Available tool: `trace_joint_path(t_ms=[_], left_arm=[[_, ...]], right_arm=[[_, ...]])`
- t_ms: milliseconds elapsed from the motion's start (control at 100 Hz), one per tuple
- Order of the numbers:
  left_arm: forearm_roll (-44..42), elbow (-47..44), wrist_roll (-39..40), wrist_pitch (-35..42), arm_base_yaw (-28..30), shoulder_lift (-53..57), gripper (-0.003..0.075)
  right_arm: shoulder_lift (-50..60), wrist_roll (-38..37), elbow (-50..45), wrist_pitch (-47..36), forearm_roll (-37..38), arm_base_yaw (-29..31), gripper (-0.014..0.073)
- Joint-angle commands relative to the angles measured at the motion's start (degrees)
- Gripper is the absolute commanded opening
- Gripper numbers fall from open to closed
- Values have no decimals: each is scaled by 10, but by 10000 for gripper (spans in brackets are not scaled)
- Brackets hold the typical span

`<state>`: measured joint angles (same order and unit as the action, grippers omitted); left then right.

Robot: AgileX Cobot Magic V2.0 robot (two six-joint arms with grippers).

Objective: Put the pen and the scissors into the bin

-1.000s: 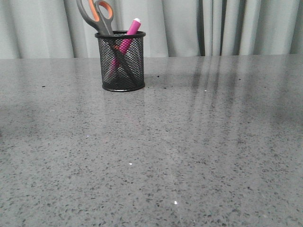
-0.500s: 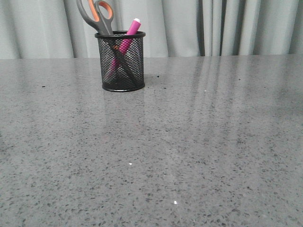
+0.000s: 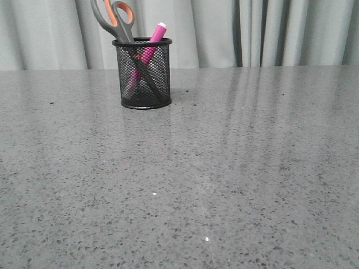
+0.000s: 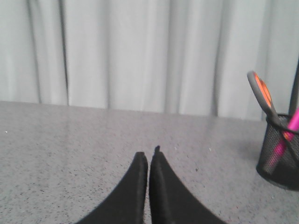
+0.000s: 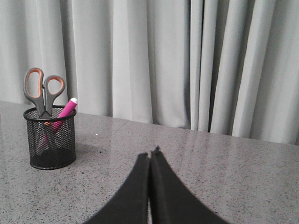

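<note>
The black mesh bin (image 3: pixel 143 73) stands upright at the back left of the table. The scissors (image 3: pixel 115 19) stand in it with their grey and orange handles sticking up. The magenta pen (image 3: pixel 153 40) leans beside them, white tip up. In the right wrist view the bin (image 5: pixel 50 137), scissors (image 5: pixel 43 91) and pen (image 5: pixel 65 112) sit far off to one side. The left wrist view catches the bin (image 4: pixel 280 151), scissors (image 4: pixel 260 93) and pen (image 4: pixel 286 135) at its edge. My left gripper (image 4: pixel 148 153) and right gripper (image 5: pixel 150 154) are both shut and hold nothing, well away from the bin.
The speckled grey table (image 3: pixel 224 168) runs back to a pale pleated curtain (image 3: pixel 252 31). Neither arm shows in the front view.
A faint shadow at the table's left side has faded out. The bin and its contents have not moved.
</note>
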<state>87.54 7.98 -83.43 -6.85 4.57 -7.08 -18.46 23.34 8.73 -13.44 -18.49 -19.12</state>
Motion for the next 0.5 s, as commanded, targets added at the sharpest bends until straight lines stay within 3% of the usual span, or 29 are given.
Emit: trace_joint_path(t_ms=[0,490], left_arm=[[20,6,0,9,1,18,-19],[20,4,0,4,1,28,-19]], right_arm=[[29,4,-2,-52,1,4,-76],[44,4,-9,-47,1,4,-76]])
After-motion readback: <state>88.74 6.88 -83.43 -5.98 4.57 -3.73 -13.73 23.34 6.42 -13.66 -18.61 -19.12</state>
